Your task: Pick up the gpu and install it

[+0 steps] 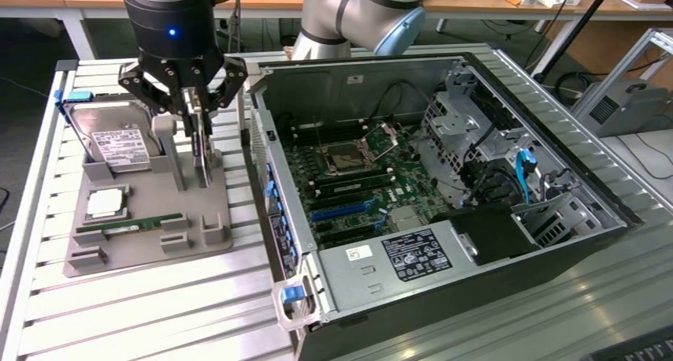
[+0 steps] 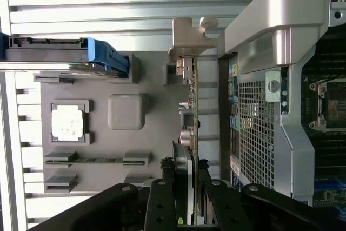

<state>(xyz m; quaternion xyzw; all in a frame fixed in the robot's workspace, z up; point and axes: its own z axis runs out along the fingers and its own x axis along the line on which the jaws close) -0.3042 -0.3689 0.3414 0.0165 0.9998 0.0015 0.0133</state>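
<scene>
Nearest the lens in the exterior view, a slatted metal table [image 1: 147, 314] runs along the lower edge of the frame and carries every item listed but the gpu. At the exterior view's left, a grey parts tray [image 1: 158, 191] holds a hard drive [image 1: 116, 144] with a white label at its upper end. Below the drive lie a square processor chip [image 1: 107, 203] and a narrow green RAM stick [image 1: 131, 225] in its slot (the wrist view shows the same three: drive [image 2: 59, 52], chip [image 2: 68, 121], stick [image 2: 94, 160]).

At the tray's right side the gpu [image 1: 201, 160] hangs on edge from the gripper, clear of its holder, just beside the outer wall of the computer case [image 1: 260, 180]. The gripper [image 1: 195, 113] hangs straight above it, at upper left of centre. Its jaws are drawn narrow, one on each face of the card, and grasp its upper edge.

In the wrist view the gripper [image 2: 192, 198] and its fingers [image 2: 181, 171] flank the thin green board of the gpu [image 2: 193, 112]. The card's silver bracket [image 2: 189, 39] lies at the end far from the fingers, and the perforated rear panel of the case [image 2: 259, 123] is close alongside.

Centre to right of the exterior view, the case lies open on its side. Inside are the motherboard [image 1: 347, 184] with a bare processor socket [image 1: 345, 158], a labelled power supply [image 1: 415, 254] at lower centre, and blue cables [image 1: 522, 172] by the drive cage at right.
</scene>
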